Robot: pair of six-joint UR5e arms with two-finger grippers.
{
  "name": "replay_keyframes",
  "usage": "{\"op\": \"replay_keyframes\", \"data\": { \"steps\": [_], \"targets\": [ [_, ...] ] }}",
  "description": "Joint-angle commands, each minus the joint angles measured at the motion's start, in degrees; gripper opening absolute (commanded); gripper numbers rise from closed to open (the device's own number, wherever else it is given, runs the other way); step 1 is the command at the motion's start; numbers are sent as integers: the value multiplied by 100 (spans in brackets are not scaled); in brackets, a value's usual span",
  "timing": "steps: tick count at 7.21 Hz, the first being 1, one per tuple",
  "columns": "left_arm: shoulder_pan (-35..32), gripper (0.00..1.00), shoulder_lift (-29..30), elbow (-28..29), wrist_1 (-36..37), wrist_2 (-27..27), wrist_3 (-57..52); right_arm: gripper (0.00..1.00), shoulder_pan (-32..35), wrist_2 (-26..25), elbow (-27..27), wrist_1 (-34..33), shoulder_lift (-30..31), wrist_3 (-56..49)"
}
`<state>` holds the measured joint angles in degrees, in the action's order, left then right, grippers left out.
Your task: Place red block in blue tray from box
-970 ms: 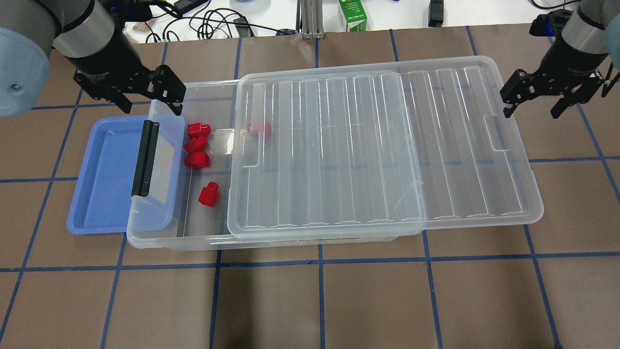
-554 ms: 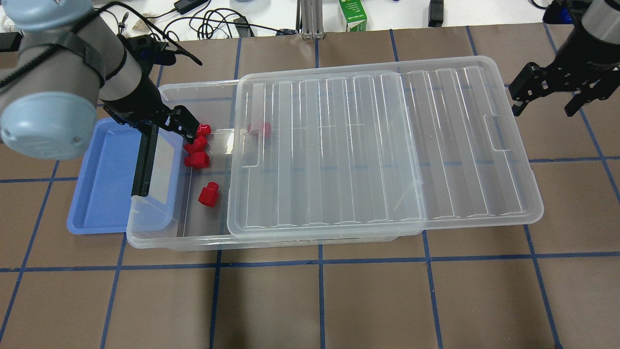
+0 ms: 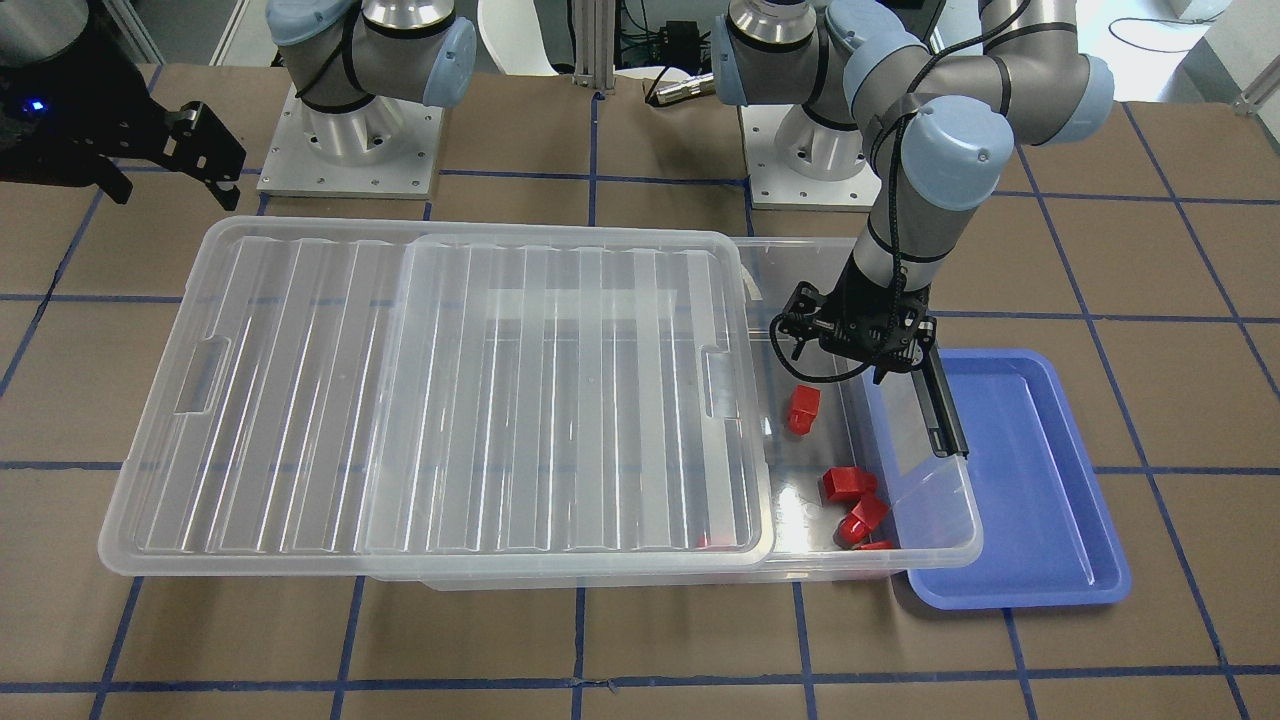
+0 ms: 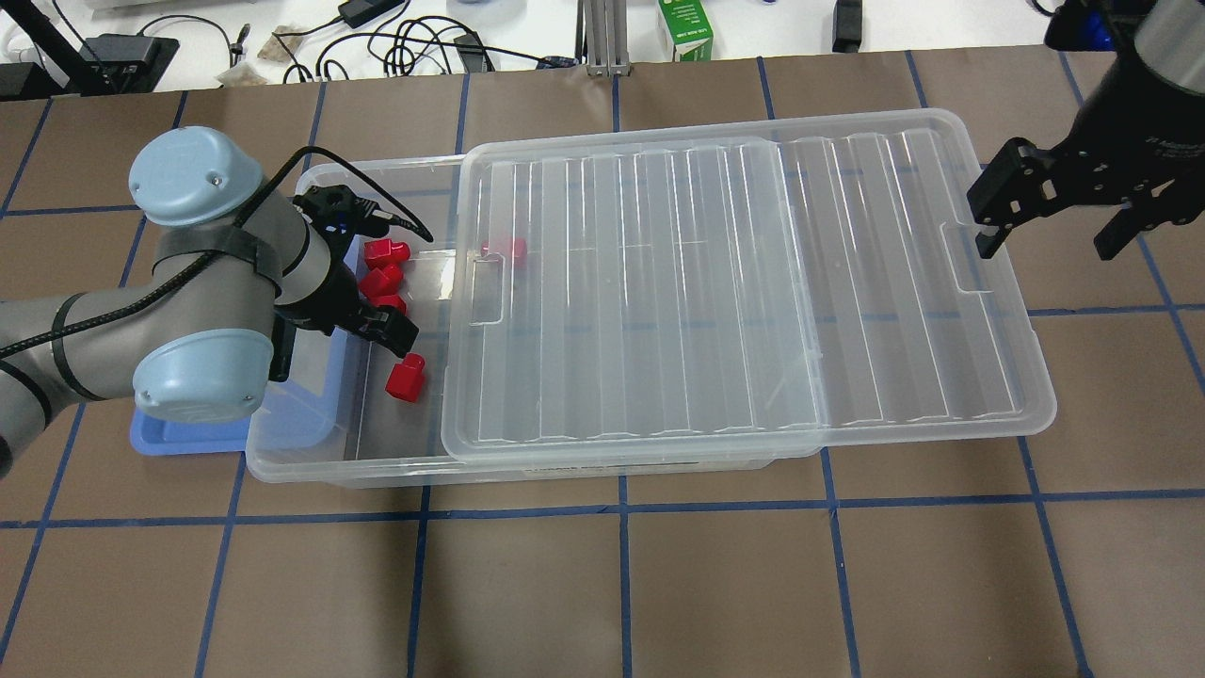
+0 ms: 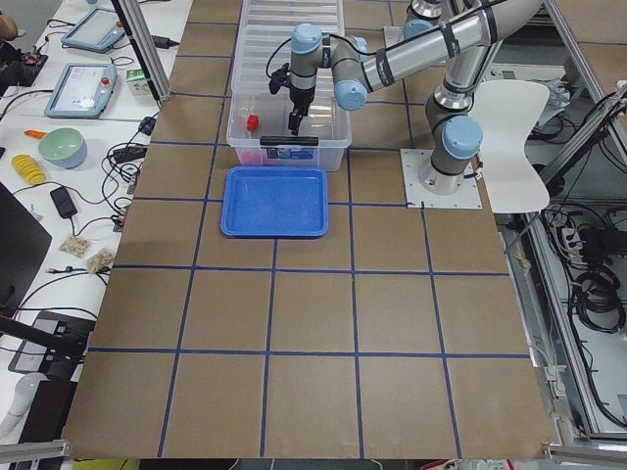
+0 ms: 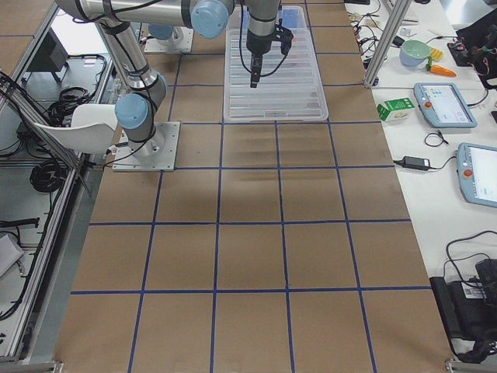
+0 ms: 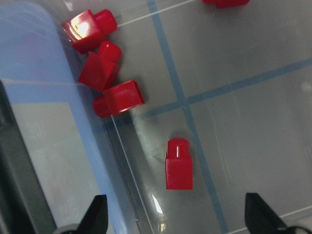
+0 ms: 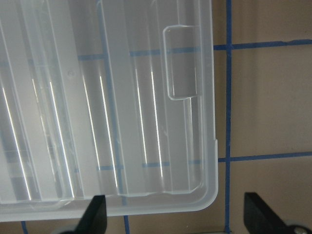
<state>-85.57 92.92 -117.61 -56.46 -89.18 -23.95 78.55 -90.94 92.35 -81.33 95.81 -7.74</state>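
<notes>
Left pincer spread — tips cropped | blue tray mostly hidden under arm

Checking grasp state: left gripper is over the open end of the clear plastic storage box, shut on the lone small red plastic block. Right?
Not shut. The left wrist-mounted view shows the left gripper open, fingertips wide apart, with the small red plastic block lying free on the floor of the clear plastic storage box. It is over the open end.
</notes>
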Motion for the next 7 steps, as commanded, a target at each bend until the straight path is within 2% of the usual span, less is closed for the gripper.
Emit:
{"op": "replay_keyframes", "data": {
  "steps": [1, 3, 4, 6, 7],
  "targets": [
    [-12, 100, 42, -104, 47, 23, 4, 100, 353, -12, 46, 47, 34, 378],
    [-3, 100, 103, -244, 100, 435, 414, 100, 353, 14, 46, 3, 43, 396],
    [-3, 100, 225, -262, 248, 428, 443, 100, 371, 14, 46, -6, 69, 535],
    [-3, 100, 297, -271, 250, 384, 426, 100, 834, -12, 46, -41, 44, 1393],
    [-3, 100, 305, -323, 250, 384, 400, 100, 967, -12, 46, -41, 26, 1468]
  ]
}}
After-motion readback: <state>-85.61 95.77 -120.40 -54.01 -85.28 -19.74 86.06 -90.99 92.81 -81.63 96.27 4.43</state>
